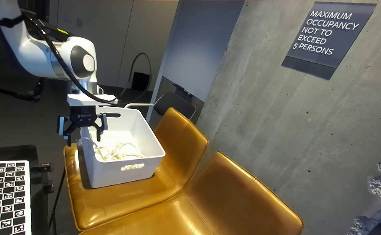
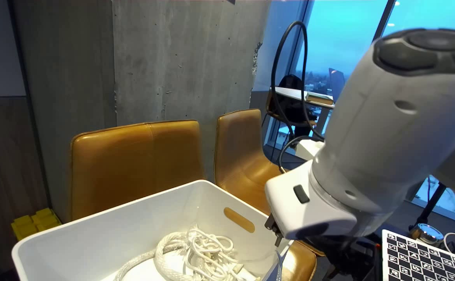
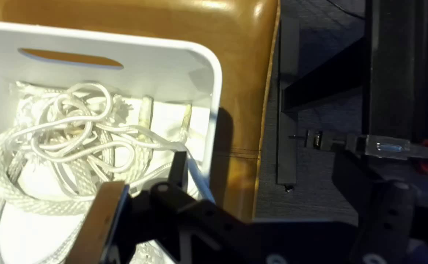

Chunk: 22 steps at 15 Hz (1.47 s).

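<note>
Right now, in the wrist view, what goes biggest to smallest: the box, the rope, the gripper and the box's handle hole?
1. Box
2. Rope and gripper: unsure which, the gripper's very close up
3. Handle hole

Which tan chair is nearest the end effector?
The chair bearing the white bin: the end effector hangs by that bin, farther from the neighbouring chair.

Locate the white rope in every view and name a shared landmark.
In an exterior view: white rope left of centre, below middle.
In an exterior view: white rope near bottom centre.
In the wrist view: white rope across the left half.
Shared landmark: the white bin.
</note>
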{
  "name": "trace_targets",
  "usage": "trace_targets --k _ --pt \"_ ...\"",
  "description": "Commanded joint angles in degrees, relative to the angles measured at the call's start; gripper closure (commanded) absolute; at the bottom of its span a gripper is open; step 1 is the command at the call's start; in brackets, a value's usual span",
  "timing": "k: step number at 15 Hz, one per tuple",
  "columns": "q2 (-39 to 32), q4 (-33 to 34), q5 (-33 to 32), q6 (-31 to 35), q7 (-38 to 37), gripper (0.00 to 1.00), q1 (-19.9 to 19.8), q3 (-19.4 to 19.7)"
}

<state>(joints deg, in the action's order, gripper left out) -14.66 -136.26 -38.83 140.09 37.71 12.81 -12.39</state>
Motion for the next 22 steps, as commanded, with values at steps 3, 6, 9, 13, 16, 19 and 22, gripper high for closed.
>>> trace_targets --k 3,6,9,13,16,19,22 --pt "-2.47 -2.19 -15.38 9.62 -7.68 0.01 1.37 0.7" --pt "-4.18 -2.01 -22.4 11.05 -11.98 0.2 1.42 0.76" --pt "-5.18 -1.31 -27.68 11.26 -15.75 0.35 1.3 0.58" --pt "-5.24 -0.91 -31.13 10.81 -18.44 0.36 1.06 0.06" --pt "-4.21 -1.23 -31.66 10.35 -18.22 0.21 0.64 -0.1" --pt "-2.96 -1.46 -30.67 10.25 -17.41 0.02 0.19 -0.23" --pt "-1.87 -1.22 -30.21 10.17 -16.99 0.0 -0.03 -0.32"
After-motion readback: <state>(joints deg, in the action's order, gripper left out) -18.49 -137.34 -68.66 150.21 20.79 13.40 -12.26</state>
